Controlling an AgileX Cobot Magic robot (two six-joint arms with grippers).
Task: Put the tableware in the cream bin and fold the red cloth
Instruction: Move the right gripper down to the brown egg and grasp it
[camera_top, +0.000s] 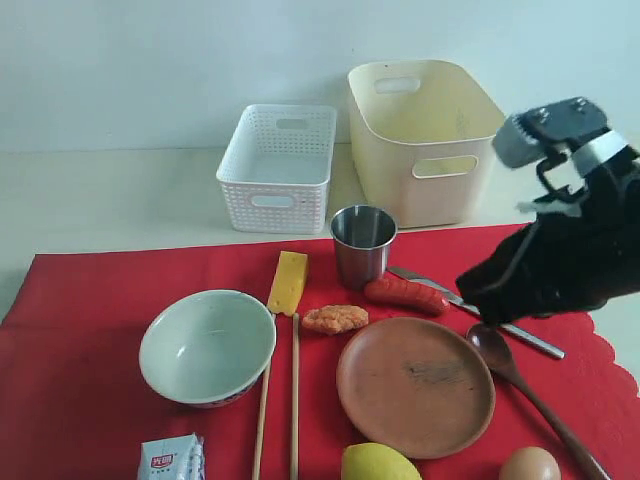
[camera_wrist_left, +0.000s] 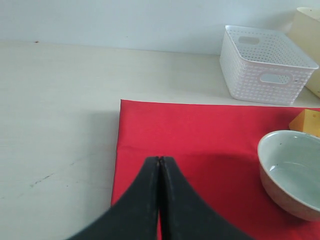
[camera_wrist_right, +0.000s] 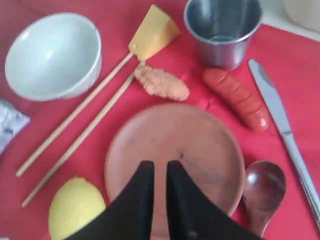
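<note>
The red cloth (camera_top: 90, 330) lies spread flat, and the tableware rests on it: a pale green bowl (camera_top: 207, 345), a brown plate (camera_top: 415, 385), a steel cup (camera_top: 362, 240), a knife (camera_top: 530, 340), a dark wooden spoon (camera_top: 500, 355) and two chopsticks (camera_top: 294, 400). The cream bin (camera_top: 420, 135) stands behind the cloth. My right gripper (camera_wrist_right: 160, 167) hovers over the plate (camera_wrist_right: 175, 150), its jaws a narrow gap apart with nothing between them. My left gripper (camera_wrist_left: 160, 160) is shut and empty above the cloth (camera_wrist_left: 200, 130) near its corner, with the bowl (camera_wrist_left: 292, 172) off to one side.
A white lattice basket (camera_top: 278, 165) stands beside the cream bin. Food lies among the tableware: cheese (camera_top: 288, 282), a sausage (camera_top: 405, 293), a fried piece (camera_top: 335, 319), a lemon (camera_top: 378, 463), an egg (camera_top: 530, 465) and a small packet (camera_top: 172, 460).
</note>
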